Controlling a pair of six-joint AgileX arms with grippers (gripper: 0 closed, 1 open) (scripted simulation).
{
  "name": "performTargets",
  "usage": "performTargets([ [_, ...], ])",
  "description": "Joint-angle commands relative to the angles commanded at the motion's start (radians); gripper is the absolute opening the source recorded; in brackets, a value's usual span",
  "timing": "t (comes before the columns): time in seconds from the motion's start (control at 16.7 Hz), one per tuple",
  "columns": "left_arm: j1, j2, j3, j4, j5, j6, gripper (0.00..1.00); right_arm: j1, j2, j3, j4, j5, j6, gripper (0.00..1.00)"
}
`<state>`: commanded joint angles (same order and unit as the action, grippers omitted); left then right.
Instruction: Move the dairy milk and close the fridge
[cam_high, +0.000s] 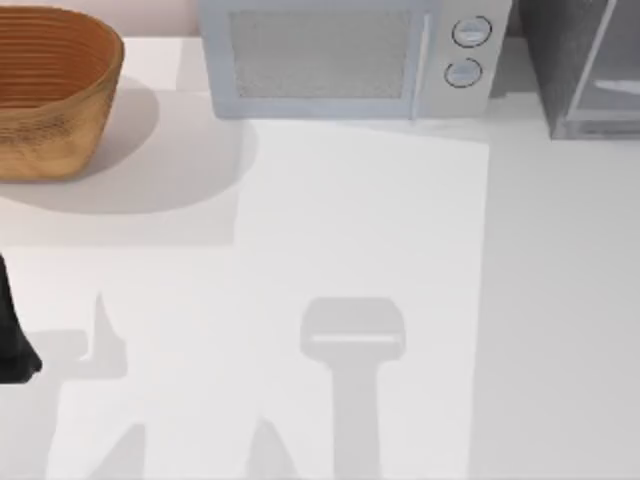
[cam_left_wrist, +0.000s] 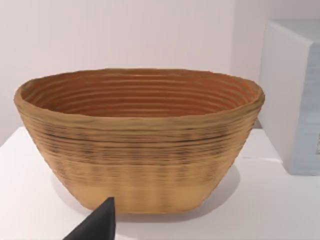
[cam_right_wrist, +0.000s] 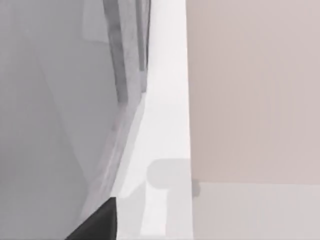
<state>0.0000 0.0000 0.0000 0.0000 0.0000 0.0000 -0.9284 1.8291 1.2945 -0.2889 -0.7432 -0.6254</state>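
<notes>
woven basket (cam_high: 45, 90): brown, ribbed, upright, at far left corner of white table (cam_high: 350, 250) | microwave (cam_high: 350, 55): light grey, two round knobs (cam_high: 467, 50), door shut, along far edge, right of basket, apart from it

Left arm at the table's left edge, a fingertip in each wrist view

The left arm (cam_high: 12, 330) appears as a dark shape at the top view's left edge, low over the near part of the table. One dark fingertip of the left gripper (cam_left_wrist: 97, 222) juts into the left wrist view — and one of the right gripper (cam_right_wrist: 97, 222) into the right wrist view.
</notes>
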Motion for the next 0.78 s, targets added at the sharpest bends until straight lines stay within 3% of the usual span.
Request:
performTargets([
  [0.36, 0.0, 0.0, 0.0, 0.0, 0.0, 0.0, 1.0, 0.002, -0.011, -0.001, 0.009, 0.01, 0.006, 1.0],
  [0.78, 0.0, 0.0, 0.0, 0.0, 0.0, 0.0, 1.0, 0.278, -0.063, -0.094, 0.103, 0.243, 0.189, 1.0],
])
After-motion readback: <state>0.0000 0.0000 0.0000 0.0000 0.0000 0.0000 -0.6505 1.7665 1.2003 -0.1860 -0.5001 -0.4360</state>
